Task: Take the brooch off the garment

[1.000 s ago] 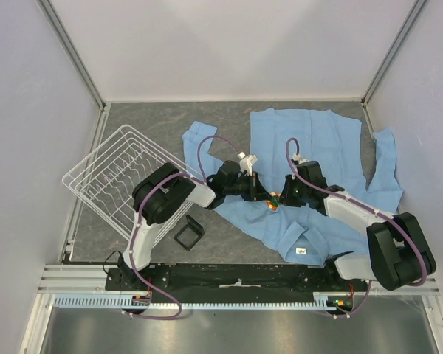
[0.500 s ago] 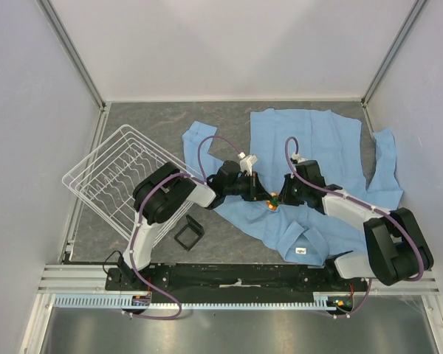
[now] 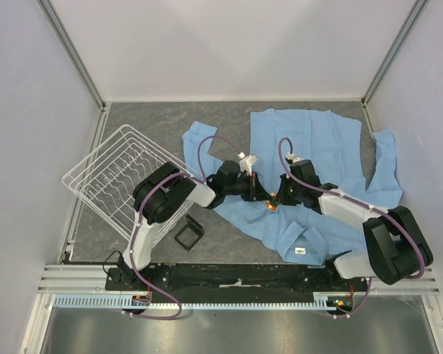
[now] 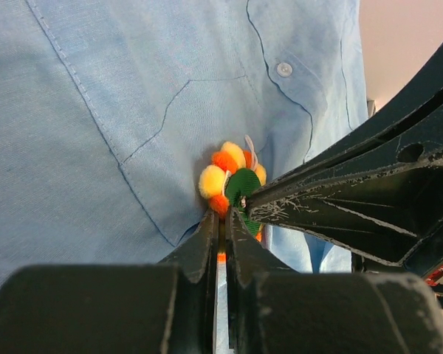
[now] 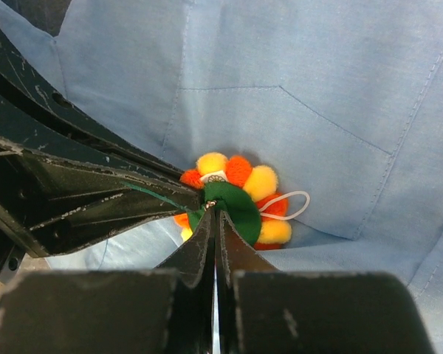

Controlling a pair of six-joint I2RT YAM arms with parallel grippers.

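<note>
We list one brooch (image 4: 232, 181) — orange and yellow pompoms on a green backing — sitting on the garment (image 3: 317, 140), at the pocket seam on its front. Left pincer (image 4: 223, 217): fingers pressed together on the brooch's orange edge. Right pincer (image 5: 213, 210): fingers together, nipping the green backing from the opposite side. We find the garment spread over the grey worktop (image 3: 148, 118) — a white wire rack (image 3: 122, 173) stands near its sleeve.
</note>
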